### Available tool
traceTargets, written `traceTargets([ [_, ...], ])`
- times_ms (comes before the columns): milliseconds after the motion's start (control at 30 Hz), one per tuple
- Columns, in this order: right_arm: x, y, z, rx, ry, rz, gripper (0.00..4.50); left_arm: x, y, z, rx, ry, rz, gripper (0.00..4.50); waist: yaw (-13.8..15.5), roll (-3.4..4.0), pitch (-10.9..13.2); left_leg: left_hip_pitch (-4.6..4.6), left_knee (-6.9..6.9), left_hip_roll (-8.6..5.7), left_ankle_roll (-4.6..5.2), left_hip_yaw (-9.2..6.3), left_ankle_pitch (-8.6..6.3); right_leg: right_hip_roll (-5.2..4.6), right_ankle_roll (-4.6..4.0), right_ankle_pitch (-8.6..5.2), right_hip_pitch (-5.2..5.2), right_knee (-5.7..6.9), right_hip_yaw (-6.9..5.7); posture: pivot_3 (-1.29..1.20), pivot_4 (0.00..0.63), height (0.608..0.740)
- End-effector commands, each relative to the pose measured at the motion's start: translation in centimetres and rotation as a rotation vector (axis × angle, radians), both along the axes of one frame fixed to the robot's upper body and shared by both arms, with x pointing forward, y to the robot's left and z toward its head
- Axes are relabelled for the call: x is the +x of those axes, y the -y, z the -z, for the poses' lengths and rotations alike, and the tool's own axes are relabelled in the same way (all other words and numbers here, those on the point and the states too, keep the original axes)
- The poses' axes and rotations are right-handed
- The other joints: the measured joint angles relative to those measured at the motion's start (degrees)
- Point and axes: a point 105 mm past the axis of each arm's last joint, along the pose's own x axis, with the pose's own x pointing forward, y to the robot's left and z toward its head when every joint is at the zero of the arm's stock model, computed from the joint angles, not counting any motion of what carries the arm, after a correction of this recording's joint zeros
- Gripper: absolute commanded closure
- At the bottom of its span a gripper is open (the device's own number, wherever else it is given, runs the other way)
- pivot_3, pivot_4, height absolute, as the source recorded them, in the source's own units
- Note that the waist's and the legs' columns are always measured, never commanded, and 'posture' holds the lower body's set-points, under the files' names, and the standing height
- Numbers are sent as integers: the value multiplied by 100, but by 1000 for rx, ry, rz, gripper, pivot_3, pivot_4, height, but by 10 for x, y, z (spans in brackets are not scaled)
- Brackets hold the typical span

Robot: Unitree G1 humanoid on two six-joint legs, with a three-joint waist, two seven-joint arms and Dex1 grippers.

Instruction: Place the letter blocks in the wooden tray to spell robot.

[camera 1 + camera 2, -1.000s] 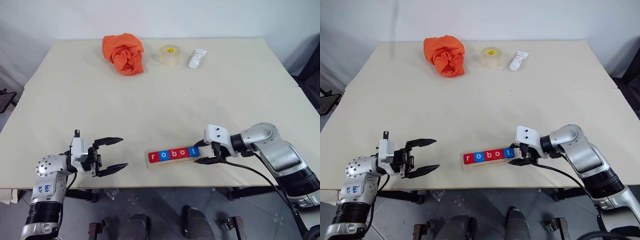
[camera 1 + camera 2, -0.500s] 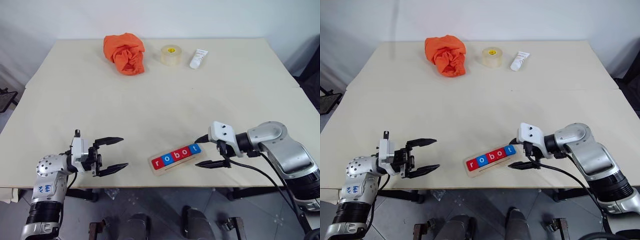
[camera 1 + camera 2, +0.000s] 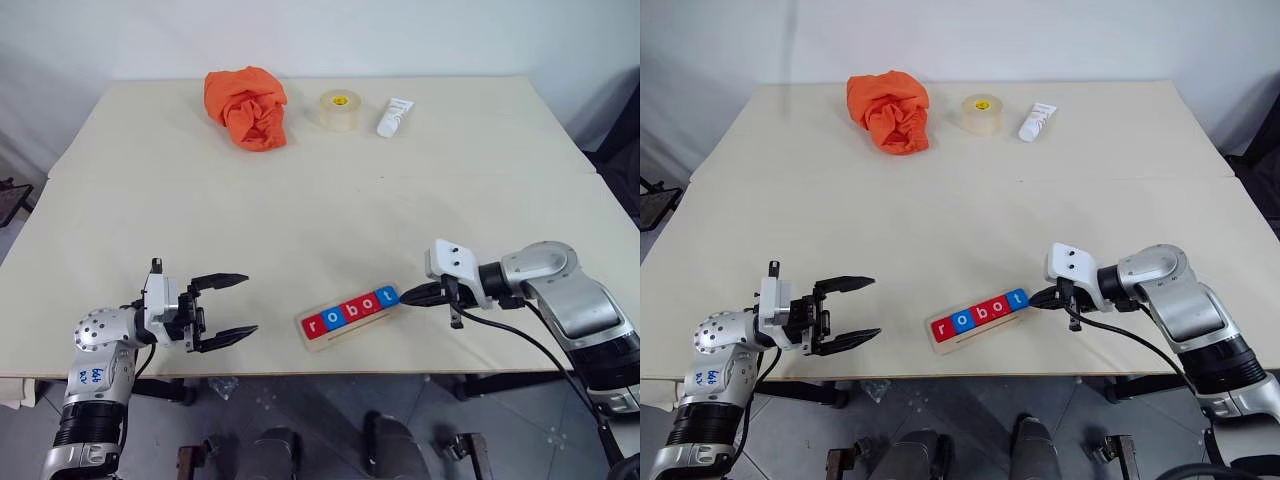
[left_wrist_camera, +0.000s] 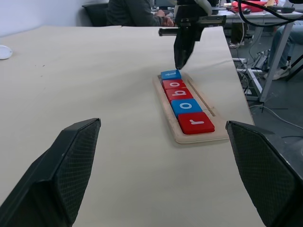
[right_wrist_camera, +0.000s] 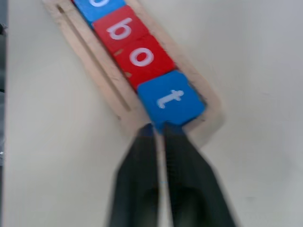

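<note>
R gripper [image 5: 161,130]: fingers pressed together, holding nothing, tips at outer edge of blue "t" block [image 5: 171,100]. Five letter blocks [image 3: 352,307] sit in wooden tray [image 3: 322,337], read r-o-b-o-t; tray lies skewed on table [image 3: 320,210] near front edge. Risk: further push from closed tips could tip "t" off end or slide tray toward edge. L gripper [image 3: 222,309]: fingers apart, empty, well clear of tray.
</note>
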Motion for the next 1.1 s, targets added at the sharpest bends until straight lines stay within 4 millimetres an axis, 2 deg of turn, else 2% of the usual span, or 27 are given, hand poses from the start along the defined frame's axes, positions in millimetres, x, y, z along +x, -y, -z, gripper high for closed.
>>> traceTargets([
  [33,3,-5,-6,10,29,-28,4492,-3,0,-5,-1,26,-1,0,0,0,0,0,0,0,0,0,0,0,0,0,0,0,0,0,150,740],
  [233,2,-7,-7,18,30,-40,4492,-4,1,-5,-4,26,-4,0,2,0,0,-1,0,-1,0,-1,0,-1,0,0,0,-1,0,0,150,740],
  [500,28,-19,-23,62,114,-20,4492,-3,3,-5,-7,27,-1,0,-16,0,0,3,0,2,-3,3,2,2,0,0,0,2,2,0,150,740],
  [800,47,-29,-2,0,105,-37,4492,-6,3,-5,-6,26,2,0,-18,1,0,-1,0,-4,-1,-1,1,1,0,0,-3,3,2,0,150,740],
  [1100,39,-22,0,-28,82,-74,4492,-8,1,-5,-4,27,-12,0,-13,1,0,-1,0,-3,-2,-1,1,1,0,0,-4,4,1,0,150,740],
])
